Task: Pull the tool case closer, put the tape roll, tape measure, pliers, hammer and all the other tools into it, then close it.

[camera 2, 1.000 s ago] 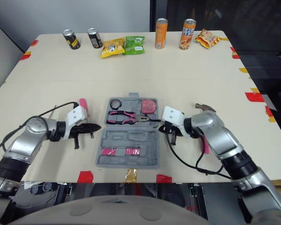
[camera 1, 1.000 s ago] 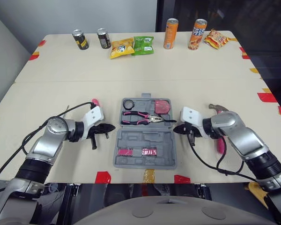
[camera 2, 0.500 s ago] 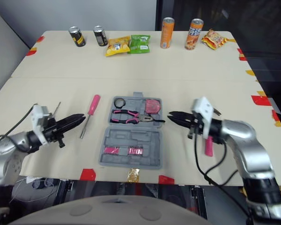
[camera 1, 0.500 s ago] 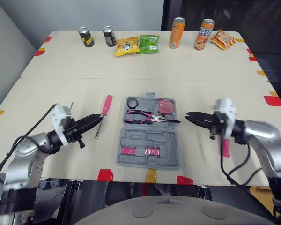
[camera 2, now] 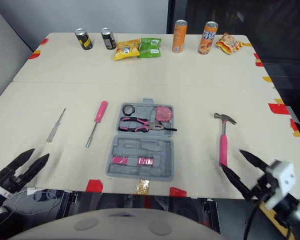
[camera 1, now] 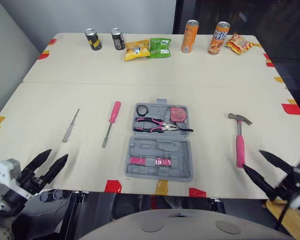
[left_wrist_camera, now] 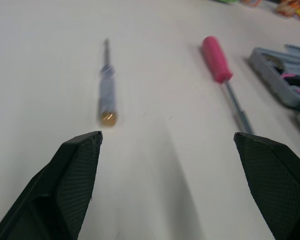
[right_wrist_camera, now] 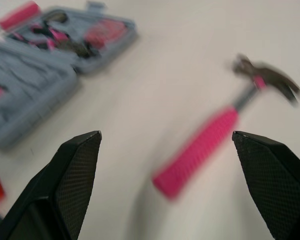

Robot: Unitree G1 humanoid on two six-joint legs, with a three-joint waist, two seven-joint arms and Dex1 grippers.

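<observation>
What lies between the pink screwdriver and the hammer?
The open tool case lies between the pink screwdriver and hammer, in the left eye view.

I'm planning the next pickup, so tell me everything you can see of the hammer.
The hammer is a small claw hammer with a dark metal head, a thin metal neck and a pink grip. It lies flat on the table, right of the open tool case and apart from it, head away from the robot, grip towards it. Nothing holds it; the open right gripper hovers by the grip's end.
</observation>
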